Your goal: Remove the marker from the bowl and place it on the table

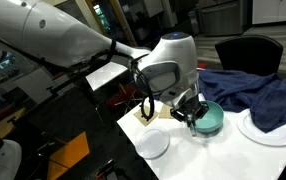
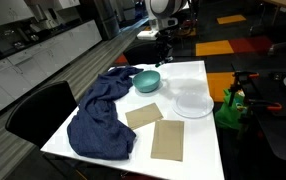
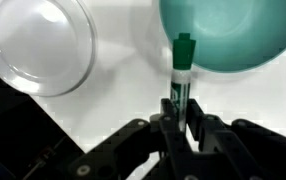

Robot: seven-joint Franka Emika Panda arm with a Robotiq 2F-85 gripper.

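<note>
In the wrist view my gripper (image 3: pixel 180 112) is shut on the marker (image 3: pixel 181 68), a thin pale stick with a green cap that points toward the teal bowl (image 3: pixel 228 30). The marker's cap overlaps the bowl's near rim; its body is over the white table (image 3: pixel 103 110). In an exterior view the gripper (image 1: pixel 191 117) hangs just beside the bowl (image 1: pixel 211 118), low over the table (image 1: pixel 203 150). In an exterior view the bowl (image 2: pixel 147 80) sits at the far end of the table (image 2: pixel 198 135) under the arm; the marker is too small to see there.
A clear plate (image 3: pixel 38 45) lies beside the bowl, also seen in an exterior view (image 1: pixel 153 144). A larger white plate (image 1: pixel 268 130) and a dark blue cloth (image 1: pixel 258 95) lie beyond the bowl. Two tan mats (image 2: pixel 168 140) lie on the table. A black chair (image 2: pixel 33 110) stands alongside.
</note>
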